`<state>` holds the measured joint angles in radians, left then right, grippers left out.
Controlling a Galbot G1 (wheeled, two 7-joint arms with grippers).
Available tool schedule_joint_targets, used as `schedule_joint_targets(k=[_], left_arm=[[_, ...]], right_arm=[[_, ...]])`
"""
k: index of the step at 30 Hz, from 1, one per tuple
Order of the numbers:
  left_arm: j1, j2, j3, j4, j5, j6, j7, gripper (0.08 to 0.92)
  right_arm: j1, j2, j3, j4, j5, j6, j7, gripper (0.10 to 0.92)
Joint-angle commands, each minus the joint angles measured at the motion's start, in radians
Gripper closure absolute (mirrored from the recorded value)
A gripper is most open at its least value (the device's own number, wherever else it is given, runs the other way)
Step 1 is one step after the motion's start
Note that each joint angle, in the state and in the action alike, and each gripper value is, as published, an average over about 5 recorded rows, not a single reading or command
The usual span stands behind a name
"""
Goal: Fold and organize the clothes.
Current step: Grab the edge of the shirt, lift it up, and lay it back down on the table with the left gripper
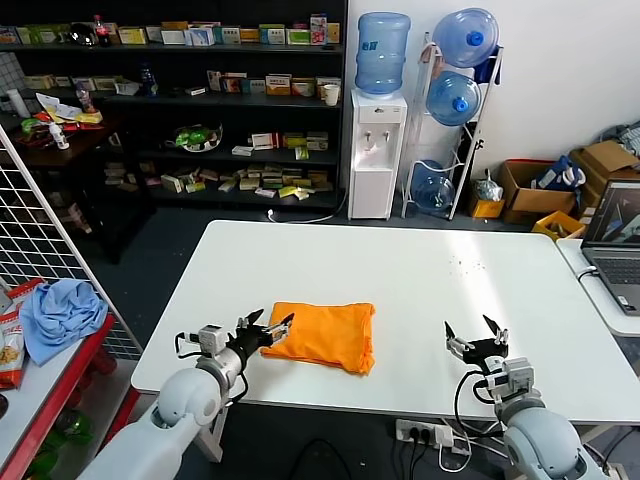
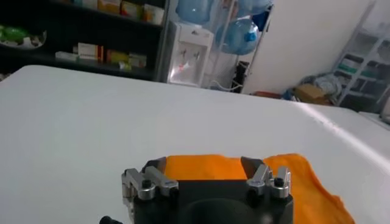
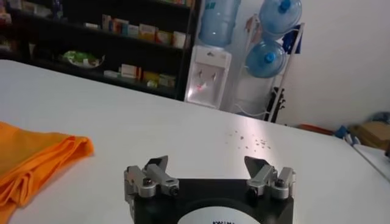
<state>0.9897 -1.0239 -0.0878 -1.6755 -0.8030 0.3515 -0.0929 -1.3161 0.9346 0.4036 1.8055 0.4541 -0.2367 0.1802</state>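
i see the t-shirt [image 1: 322, 335] as soft matt orange cloth, creased along its folded edges; the table [image 1: 400, 270] looks smooth, white, faintly glossy; the left gripper [image 2: 204, 165] and right gripper [image 3: 207, 164] show brushed metal knuckles on matt black plastic bodies

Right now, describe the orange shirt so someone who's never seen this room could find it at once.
Find the big white table in front of the dark shelves. Near its front edge, by the left gripper, lies the orange T-shirt, folded into a rectangle. It is the only cloth on the table; the light blue cloth sits off to the side.
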Motion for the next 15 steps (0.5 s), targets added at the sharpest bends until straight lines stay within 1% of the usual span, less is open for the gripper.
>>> schedule_joint_targets(k=[1, 15], left_arm=[[-0.002, 0.042, -0.1, 0.083, -0.073, 0.13, 0.092, 0.177], [-0.052, -0.05, -0.054, 0.169, -0.079, 0.129, 0.133, 0.177]], right_arm=[[-0.003, -0.01, 0.005, -0.011, 0.02, 0.004, -0.018, 0.203], [-0.022, -0.009, 0.018, -0.001, 0.02, 0.004, -0.016, 0.203]])
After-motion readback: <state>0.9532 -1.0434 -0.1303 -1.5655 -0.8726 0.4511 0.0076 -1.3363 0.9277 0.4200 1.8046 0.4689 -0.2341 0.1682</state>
